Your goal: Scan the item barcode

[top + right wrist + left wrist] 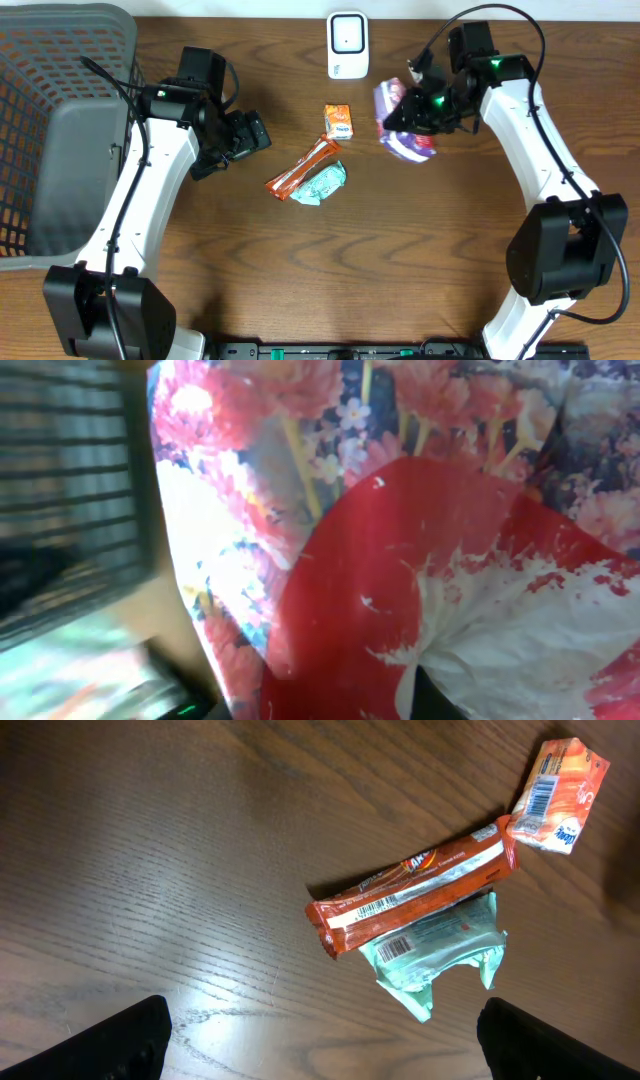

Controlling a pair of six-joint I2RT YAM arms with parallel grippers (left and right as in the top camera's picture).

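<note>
On the dark wooden table (300,270), the right gripper (403,116) pinches the floral packet (408,148) just right of the white scanner (347,45), apparently mid-presentation, so next its barcode needs turning toward the scanner's face, while the left gripper (252,135) hangs wide open.

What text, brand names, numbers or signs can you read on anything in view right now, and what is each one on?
No text can be read clearly.
orange bar wrapper: barcode and a logo, letters too blurred.
small orange packet: barcode and small print, too small.
green packet: barcode, digits too small.
flowered pouch: flower print only, no lettering shows.
white scanner: no legible marking.
</note>
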